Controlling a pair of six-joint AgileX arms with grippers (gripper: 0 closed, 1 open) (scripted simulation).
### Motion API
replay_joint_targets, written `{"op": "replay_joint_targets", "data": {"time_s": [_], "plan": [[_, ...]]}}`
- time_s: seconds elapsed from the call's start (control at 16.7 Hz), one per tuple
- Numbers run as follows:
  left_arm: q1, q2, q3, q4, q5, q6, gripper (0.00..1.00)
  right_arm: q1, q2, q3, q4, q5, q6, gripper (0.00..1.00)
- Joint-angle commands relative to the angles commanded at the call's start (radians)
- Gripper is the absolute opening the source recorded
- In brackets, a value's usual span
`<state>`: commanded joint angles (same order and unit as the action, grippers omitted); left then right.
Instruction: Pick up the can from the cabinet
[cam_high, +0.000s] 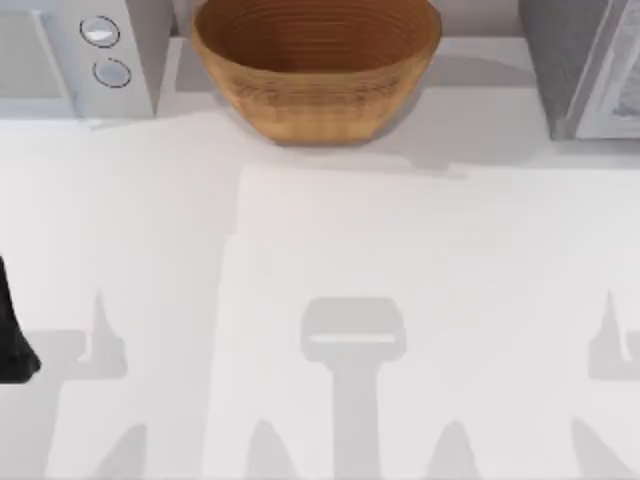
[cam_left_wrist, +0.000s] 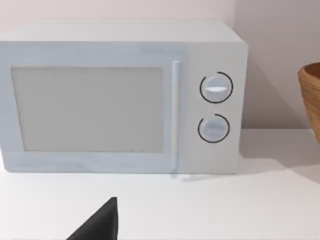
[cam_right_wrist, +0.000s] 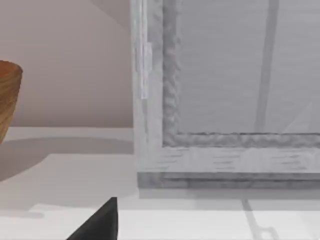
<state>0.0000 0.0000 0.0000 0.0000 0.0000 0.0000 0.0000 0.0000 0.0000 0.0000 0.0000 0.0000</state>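
Observation:
The can is out of view. The grey cabinet stands at the table's back right corner. In the right wrist view its closed glazed front is straight ahead and close. A dark part of my right gripper shows low in that view, short of the cabinet's base. My left arm is parked at the table's left edge. A dark part of my left gripper faces the microwave from a distance.
A white microwave with two dials sits at the back left, its door closed. A brown woven basket stands at the back middle, between microwave and cabinet. The white tabletop spreads out in front.

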Motion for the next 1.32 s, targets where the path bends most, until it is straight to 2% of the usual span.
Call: {"op": "replay_joint_targets", "data": {"time_s": [0.24,0.48,1.32], "plan": [[0.0,0.0,0.0,0.0,0.0,0.0,1.0,0.005,0.032,0.032,-0.012,0.004,0.0,1.0],[0.0,0.0,0.0,0.0,0.0,0.0,1.0,0.03,0.202,0.224,-0.068,0.028,0.002,1.0],[0.0,0.0,0.0,0.0,0.0,0.0,1.0,0.157,1.147,1.501,-0.359,0.171,0.015,1.0]]}}
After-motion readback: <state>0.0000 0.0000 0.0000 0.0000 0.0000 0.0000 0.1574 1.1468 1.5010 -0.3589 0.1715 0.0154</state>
